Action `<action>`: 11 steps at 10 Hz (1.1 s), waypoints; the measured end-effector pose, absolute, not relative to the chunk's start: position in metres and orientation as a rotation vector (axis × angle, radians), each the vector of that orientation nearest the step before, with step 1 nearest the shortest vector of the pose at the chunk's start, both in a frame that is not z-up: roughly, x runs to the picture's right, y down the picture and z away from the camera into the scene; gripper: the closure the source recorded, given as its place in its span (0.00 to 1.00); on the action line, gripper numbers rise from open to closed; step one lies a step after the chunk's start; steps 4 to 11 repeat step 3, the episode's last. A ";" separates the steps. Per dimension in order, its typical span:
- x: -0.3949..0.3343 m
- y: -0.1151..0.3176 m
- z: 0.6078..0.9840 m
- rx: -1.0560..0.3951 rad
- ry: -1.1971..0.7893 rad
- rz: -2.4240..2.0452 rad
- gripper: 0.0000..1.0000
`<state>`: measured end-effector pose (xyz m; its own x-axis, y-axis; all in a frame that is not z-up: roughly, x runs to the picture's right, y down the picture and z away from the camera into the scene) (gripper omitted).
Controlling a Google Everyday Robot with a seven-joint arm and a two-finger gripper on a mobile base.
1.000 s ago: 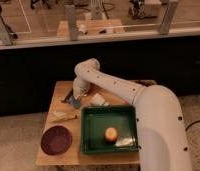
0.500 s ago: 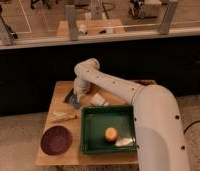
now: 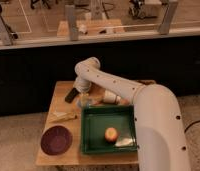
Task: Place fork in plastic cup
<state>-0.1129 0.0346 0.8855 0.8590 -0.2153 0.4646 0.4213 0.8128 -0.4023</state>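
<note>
Above plastic cup (image 3: pixel 84 101) at table's (image 3: pixel 55 100) middle: gripper (image 3: pixel 83 93); jaws' state cannot tell.

One wooden bench (image 3: pixel 52 102) carries the lot. On it: one green tray (image 3: pixel 88 142) holding one apple (image 3: pixel 111 133) (reddish-yellow) and one white scrap (image 3: pixel 124 142); one dark purple bowl (image 3: pixel 56 139); one plastic cup (image 3: pixel 85 101); one white cup (image 3: pixel 111 96); one yellowish utensil (image 3: pixel 63 116). One tool (image 3: pixel 84 93), at the arm's end, hangs directly over the plastic cup.
</note>
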 end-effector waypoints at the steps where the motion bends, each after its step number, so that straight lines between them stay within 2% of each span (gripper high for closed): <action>1: -0.110 0.032 0.884 -0.519 -0.408 -0.349 0.20; 11: -0.099 0.025 0.880 -0.519 -0.371 -0.348 0.20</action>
